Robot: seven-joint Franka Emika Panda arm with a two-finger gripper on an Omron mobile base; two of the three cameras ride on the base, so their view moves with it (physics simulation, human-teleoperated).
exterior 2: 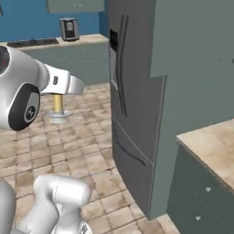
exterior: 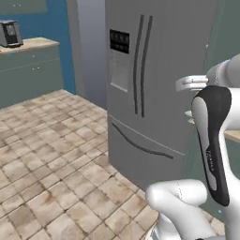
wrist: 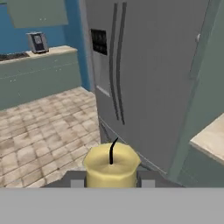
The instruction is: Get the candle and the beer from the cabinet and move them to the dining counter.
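2 fingers (wrist: 77, 180) of the gripper (wrist: 111, 183) clamp the candle (wrist: 111, 165), held upright in the air near the grey fridge (wrist: 144, 74).

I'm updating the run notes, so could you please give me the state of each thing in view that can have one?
Candle: unlit, upright, held between the fingers, in the air above the floor.
Gripper: shut on the candle.
Fridge: both doors and the bottom drawer closed.
Coffee machine: sitting on the far counter, nothing in it that I can make out.
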